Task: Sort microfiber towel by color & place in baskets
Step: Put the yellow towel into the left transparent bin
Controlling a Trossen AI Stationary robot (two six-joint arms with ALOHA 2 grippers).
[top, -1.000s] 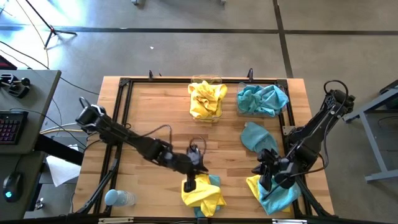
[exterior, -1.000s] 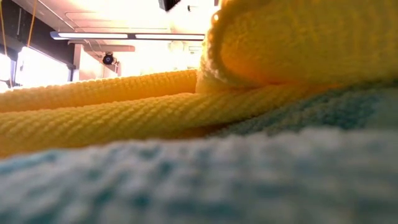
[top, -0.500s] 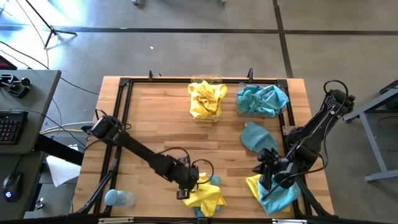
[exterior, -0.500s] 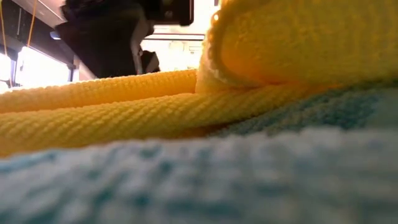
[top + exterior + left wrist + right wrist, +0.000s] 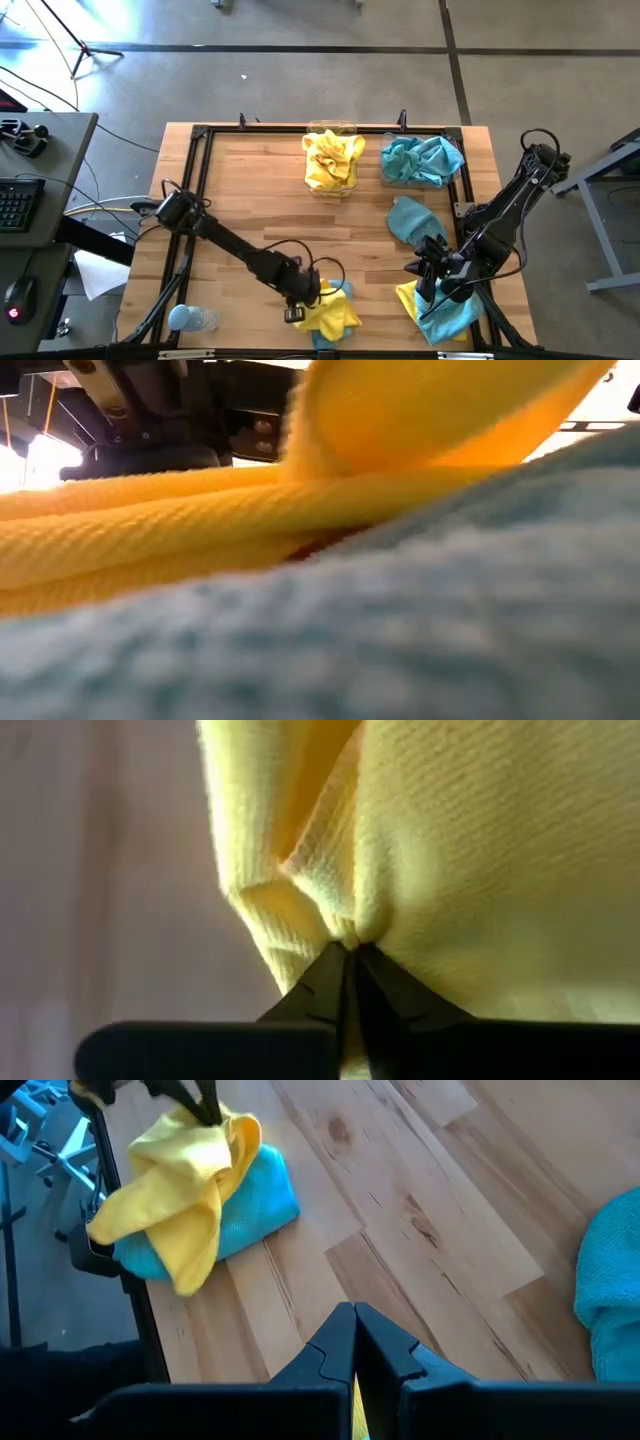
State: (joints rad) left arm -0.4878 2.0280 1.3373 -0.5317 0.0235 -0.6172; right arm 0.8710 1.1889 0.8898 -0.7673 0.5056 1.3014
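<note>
Near the table's front edge a yellow microfiber towel (image 5: 330,315) lies bunched on a teal one (image 5: 341,291). My left gripper (image 5: 297,305) is down on the yellow towel's left side, shut on it. My right gripper (image 5: 428,285) is shut on nothing, above a yellow and teal pile (image 5: 440,315) at the front right. Another teal towel (image 5: 410,220) lies flat on the wood. At the back, one basket (image 5: 333,127) holds yellow towels and the other basket (image 5: 392,180) holds teal ones. My left gripper pinches a raised fold of the yellow towel (image 5: 345,932) between its two fingertips (image 5: 318,982). It comes steeply from above, slanting from the table's left. The cloth puckers at the pinch, and the towel's other parts (image 5: 200,530) rest on the teal towel (image 5: 420,630).
A pale blue bottle (image 5: 190,318) lies at the front left corner. A black frame (image 5: 200,160) runs round the wooden top. Bare wood (image 5: 260,200) spreads across the table's left and middle.
My left gripper has dropped toward the table's near edge, tipping from a shallow slant to steeply downward, and has come down on the yellow towel. In the low view the towel's upper fold has shifted and been drawn up; its lower folds stay on the teal towel.
</note>
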